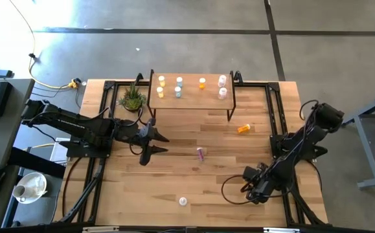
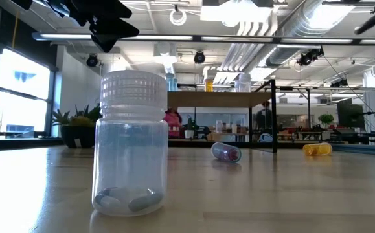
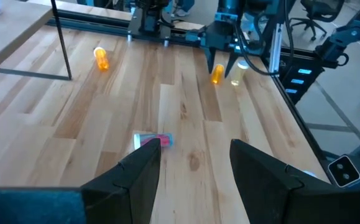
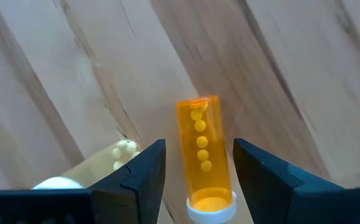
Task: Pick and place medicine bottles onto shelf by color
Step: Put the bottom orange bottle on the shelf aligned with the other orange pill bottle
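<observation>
Your shelf stands at the far side of the surface with seven medicine bottles upright on it, yellow at one end, pinkish-white at the other. A pink bottle lies mid-surface and an orange bottle lies nearer the shelf, both with open wood around them. Your right claw, near the right edge, straddles a lying orange bottle with fingers spread. Your left claw hovers wide, empty, left of centre.
</observation>
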Controlling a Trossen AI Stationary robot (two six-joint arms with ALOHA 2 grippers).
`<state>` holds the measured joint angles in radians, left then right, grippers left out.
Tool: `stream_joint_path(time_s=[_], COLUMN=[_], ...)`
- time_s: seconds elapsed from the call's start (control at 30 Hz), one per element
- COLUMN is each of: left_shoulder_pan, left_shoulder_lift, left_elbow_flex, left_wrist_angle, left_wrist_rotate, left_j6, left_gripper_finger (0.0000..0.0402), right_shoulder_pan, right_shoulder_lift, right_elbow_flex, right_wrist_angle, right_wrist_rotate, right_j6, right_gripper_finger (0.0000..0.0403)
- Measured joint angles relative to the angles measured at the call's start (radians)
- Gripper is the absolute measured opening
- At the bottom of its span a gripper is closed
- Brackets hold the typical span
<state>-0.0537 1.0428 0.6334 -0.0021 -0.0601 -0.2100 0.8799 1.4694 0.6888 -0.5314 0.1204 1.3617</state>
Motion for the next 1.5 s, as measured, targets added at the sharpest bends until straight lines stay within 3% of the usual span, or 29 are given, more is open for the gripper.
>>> stream_joint_path(time_s=[0.3, 0.7, 1.0, 1.27, 1.5], left_shoulder_pan=[0.0, -0.001, -0.001, -0.001, -0.001], left_shoulder_lift=[0.0, 0.0, 0.0, 0.0, 0.0], left_elbow_flex=[0.0, 0.0, 0.0, 0.0, 0.0], left_wrist_angle=[0.0, 0.0, 0.0, 0.0, 0.0], left_wrist_rotate=[0.0, 0.0, 0.0, 0.0, 0.003], left_j6=[0.0, 0.0, -0.034, -0.094, -0.236], left_gripper_finger=[0.0184, 0.0184, 0.0184, 0.0184, 0.0184], right_shoulder_pan=[-0.003, -0.003, -0.024, -0.128, -0.227], right_shoulder_lift=[0.046, 0.053, 0.052, 0.052, 0.051], right_elbow_flex=[0.006, 0.039, 0.107, 0.254, 0.403], right_wrist_angle=[0.004, -0.054, -0.169, -0.304, -0.306], right_wrist_rotate=[-0.008, 0.025, 0.126, 0.247, 0.368], right_j6=[0.0, -0.016, -0.061, -0.279, -0.652], right_gripper_finger=[0.0174, 0.007, 0.0074, 0.0075, 0.0076])
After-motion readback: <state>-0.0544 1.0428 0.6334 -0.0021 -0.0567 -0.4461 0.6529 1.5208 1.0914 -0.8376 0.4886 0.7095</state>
